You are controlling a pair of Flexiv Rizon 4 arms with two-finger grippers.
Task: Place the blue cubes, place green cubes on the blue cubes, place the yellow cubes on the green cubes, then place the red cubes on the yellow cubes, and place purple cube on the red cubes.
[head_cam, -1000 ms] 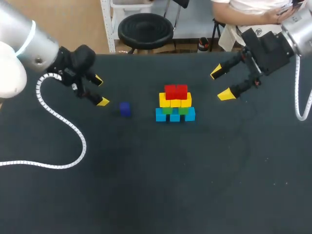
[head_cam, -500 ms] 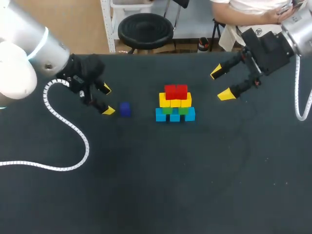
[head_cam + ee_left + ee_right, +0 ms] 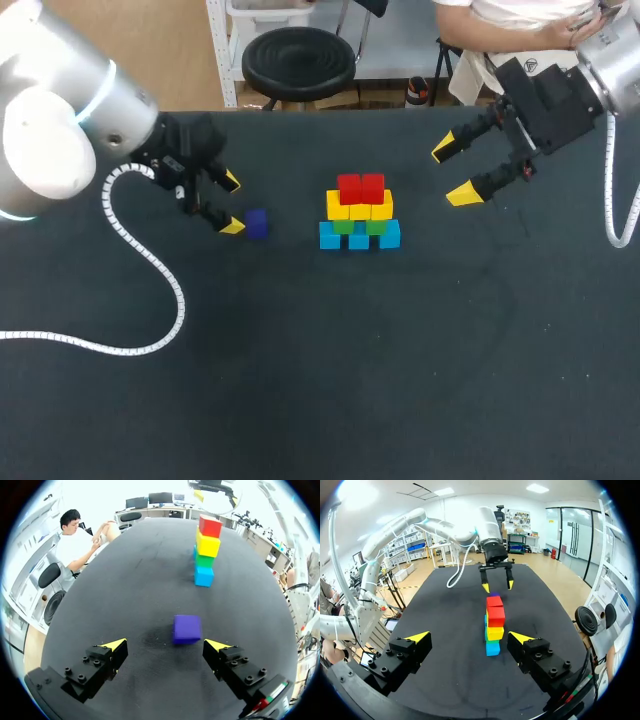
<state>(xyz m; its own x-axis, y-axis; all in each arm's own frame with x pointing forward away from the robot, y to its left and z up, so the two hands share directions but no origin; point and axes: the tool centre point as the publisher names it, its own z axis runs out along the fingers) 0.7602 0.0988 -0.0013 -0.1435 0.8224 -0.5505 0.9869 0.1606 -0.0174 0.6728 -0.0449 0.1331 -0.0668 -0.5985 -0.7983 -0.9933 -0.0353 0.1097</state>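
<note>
On matte table point(image 3: 400, 380), purple cube point(image 3: 257, 223) before L hand point(image 3: 232, 204) — spread, R hand point(image 3: 453, 172) likewise.

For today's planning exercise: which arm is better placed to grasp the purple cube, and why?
Left. The left gripper, open, is close beside the purple cube; the right gripper, also open, is beyond the stack.

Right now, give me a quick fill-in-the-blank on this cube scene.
The purple cube lies just ahead of the left gripper, whose fingers are ____.
In the stack, the layer right above the blue cubes is ____.
The red cubes on top number ____.
The right gripper is open and holds ____.
Missing: open; green; two; nothing.
</note>
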